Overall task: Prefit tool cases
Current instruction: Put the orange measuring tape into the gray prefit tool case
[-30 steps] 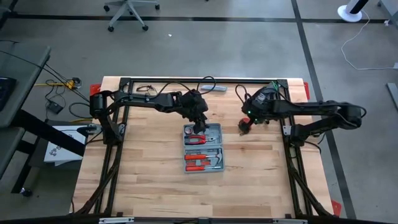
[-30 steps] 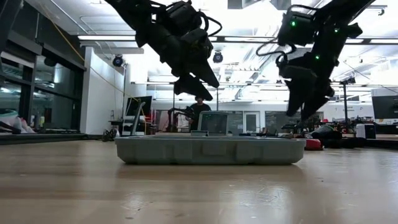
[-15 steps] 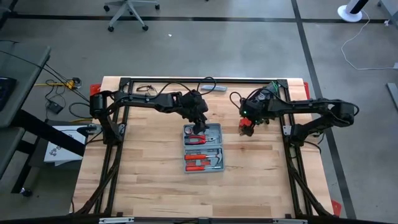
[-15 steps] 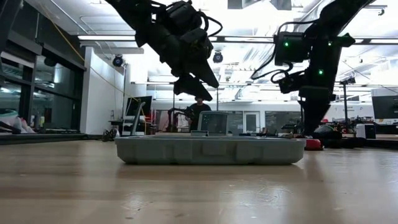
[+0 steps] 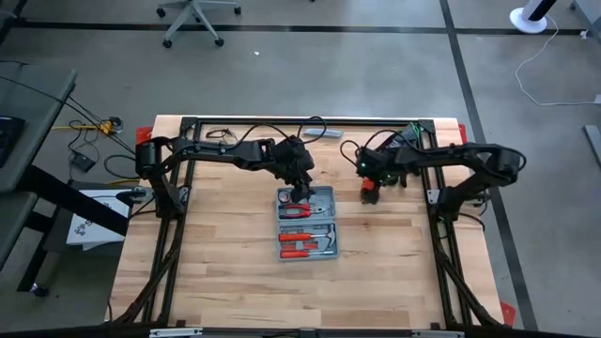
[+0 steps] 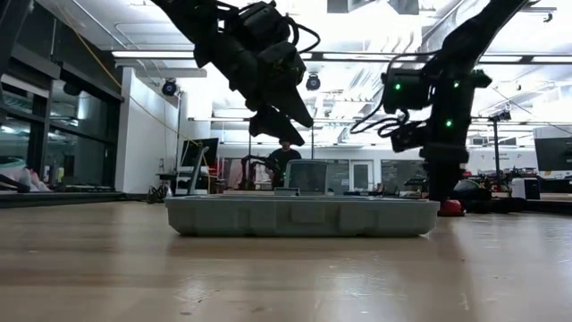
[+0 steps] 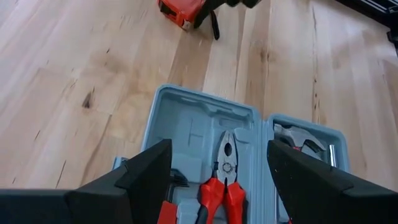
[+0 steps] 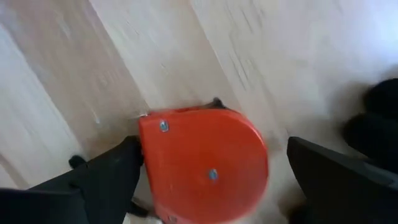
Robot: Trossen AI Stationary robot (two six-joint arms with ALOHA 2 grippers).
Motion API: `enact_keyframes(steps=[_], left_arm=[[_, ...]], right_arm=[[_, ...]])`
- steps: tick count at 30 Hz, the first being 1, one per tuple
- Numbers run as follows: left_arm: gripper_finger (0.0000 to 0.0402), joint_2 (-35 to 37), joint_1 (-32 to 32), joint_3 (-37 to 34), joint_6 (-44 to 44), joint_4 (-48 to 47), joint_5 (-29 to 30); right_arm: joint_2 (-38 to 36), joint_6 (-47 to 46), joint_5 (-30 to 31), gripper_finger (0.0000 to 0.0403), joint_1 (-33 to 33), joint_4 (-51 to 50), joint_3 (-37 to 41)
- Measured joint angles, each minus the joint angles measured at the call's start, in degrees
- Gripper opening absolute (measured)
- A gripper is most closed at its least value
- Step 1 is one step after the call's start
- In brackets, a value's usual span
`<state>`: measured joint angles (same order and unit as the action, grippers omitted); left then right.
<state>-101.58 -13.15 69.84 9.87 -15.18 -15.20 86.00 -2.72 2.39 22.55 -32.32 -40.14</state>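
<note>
A pale butcher-block table [image 5: 225,282] sits on a grey concrete floor, with an office chair [image 5: 192,19] out beyond its far edge, and across the tabletop the low view looks into a bright workshop. Centre stage is the tool case [image 5: 307,222], lying open and flat in the middle of the table: grey-blue plastic, rounded corners, two hinged halves side by side with moulded recesses. One half cradles red-handled pliers [image 7: 222,183]; the other half carries more red-handled tools [image 5: 305,242] and a metal hammer head [image 7: 298,140] showing at the hinge side. From table height the case [image 6: 302,216] reads as a long, shallow grey tray.

The left gripper [image 5: 302,183] hangs just above the case's far half, fingers [image 7: 146,174] spread wide and holding nothing, the pliers framed between them.

Over on the right, the right gripper [image 5: 371,191] points straight down at a red tape measure [image 8: 202,165] that rests on the wood just beside the case. Its fingers [image 8: 106,177] are spread to either side of that rounded red body, not yet pinching it. In the low view the red thing [image 6: 450,207] peeks out at the case's end, under the right arm.
</note>
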Motion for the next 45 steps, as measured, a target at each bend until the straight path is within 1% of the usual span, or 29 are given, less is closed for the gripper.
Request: enact_keyframes(steps=[4, 7, 9, 13, 14, 16, 19, 22, 26, 31, 36, 39, 41, 43, 45], left_arm=[[0.0255, 0.0, 0.04, 0.0, 0.0, -1.13, 0.0], [0.0255, 0.0, 0.04, 0.0, 0.0, -4.14, 0.0], [0.0255, 0.0, 0.04, 0.0, -0.35, -7.18, 0.0], [0.0255, 0.0, -0.09, 0.0, -2.73, -14.37, -0.15], [0.0255, 0.0, -0.09, 0.0, -3.48, -16.29, -0.52], [0.0255, 0.0, -0.19, 0.0, -5.28, -19.79, -2.29], [0.0255, 0.18, -0.28, 0.0, -5.68, -23.85, -3.98], [0.0255, 1.69, -0.31, -0.07, -5.66, -26.81, -3.78], [0.0255, 4.73, -0.29, -0.08, -5.64, -28.92, -2.14], [0.0255, 8.74, -0.07, -2.71, -4.53, -28.7, -0.26], [0.0255, 11.19, 1.39, -9.85, -1.69, -27.98, 0.03], [0.0255, 11.32, 3.35, -14.9, 0.26, -26.66, -0.94], [0.0255, 11.14, 5.05, -18.43, 2.28, -22.79, -2.26], [0.0255, 10.73, 6.75, -21.87, 5.85, -15.77, -3.74], [0.0255, 10.04, 8.42, -24.66, 10.44, -7.79, -3.85]], right_arm=[[2.58, -2.7, -1.54, 0.0386, 0.59, -0.36, -0.38], [3.43, -5.27, -1.87, 0.0369, 0.71, -1.44, -0.44], [3.29, -7.01, -1.93, 0.0342, 0.46, -1.51, -0.38], [2.76, -12.32, -1.95, 0.0261, 0.35, -1.79, -0.26], [2.63, -13.56, -1.95, 0.0251, 0.34, -1.84, -0.24], [2.06, -16.27, -2.12, 0.0251, 0.33, -1.92, -0.19], [0.39, -20.64, -2.69, 0.0251, 0.31, -2.17, 0.1], [-2.57, -25.09, -4.73, 0.0251, 0.04, -3.28, 0.37], [-7.57, -31.77, -4.45, 0.0251, -2.41, -2.13, 0.28], [-11.89, -41.22, -4.02, 0.0251, -8.39, 1.47, 0.22], [-12.36, -50.05, -0.24, 0.0251, -15.57, 7.66, 0.14], [-11.36, -54.33, 2.59, 0.0251, -18.98, 11.2, 0.13], [-10.33, -56.48, 4.05, 0.0251, -20.4, 13.79, 0.13], [-9.07, -57.89, 4.81, 0.0251, -21.2, 16.1, 0.13], [-7.8, -59.23, 5.31, 0.0251, -21.57, 18.16, 0.13]])
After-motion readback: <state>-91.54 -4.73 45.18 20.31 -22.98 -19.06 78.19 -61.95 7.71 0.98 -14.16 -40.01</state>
